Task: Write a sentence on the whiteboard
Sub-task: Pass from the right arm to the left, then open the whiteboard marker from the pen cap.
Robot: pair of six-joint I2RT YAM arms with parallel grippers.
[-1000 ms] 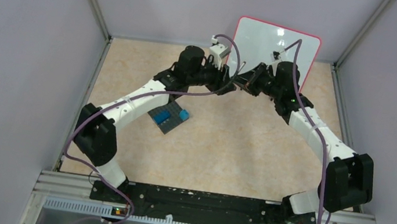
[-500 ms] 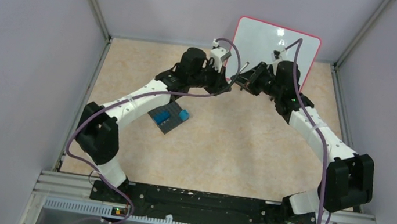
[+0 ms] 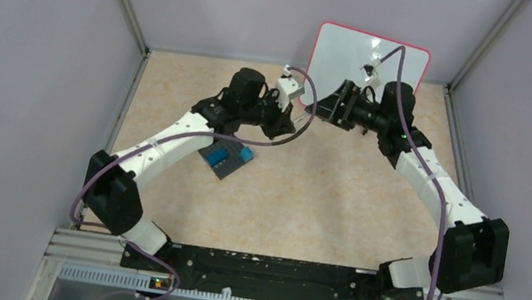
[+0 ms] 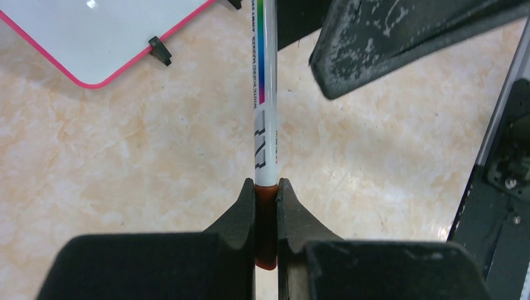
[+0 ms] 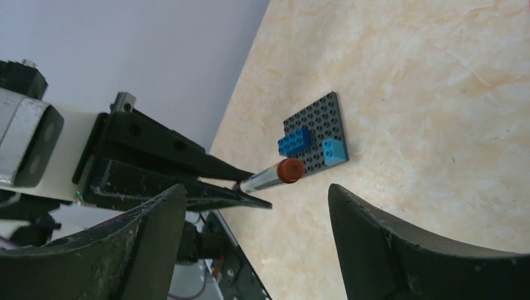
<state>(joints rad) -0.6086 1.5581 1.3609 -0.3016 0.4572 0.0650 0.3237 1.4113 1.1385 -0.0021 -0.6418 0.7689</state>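
Observation:
The whiteboard (image 3: pixel 370 59), glossy white with a pink frame, stands at the table's far edge; its corner and a black foot show in the left wrist view (image 4: pixel 112 31). No sentence shows on it. My left gripper (image 4: pixel 267 187) is shut on the red-brown end of a white marker (image 4: pixel 267 94), just in front of the board's left side (image 3: pixel 286 121). The marker's other red end (image 5: pixel 290 170) points between the spread fingers of my right gripper (image 5: pixel 255 190), which is open and holds nothing. It hangs in front of the board (image 3: pixel 326 105), a short gap from the marker.
A dark studded plate with blue bricks (image 3: pixel 226 158) lies on the beige tabletop under the left forearm, also seen in the right wrist view (image 5: pixel 315 134). Grey walls close the table on three sides. Purple cables loop over both wrists.
The right gripper has opened and let go of the marker. The left gripper has shut on the marker and pulled left and nearer with it.

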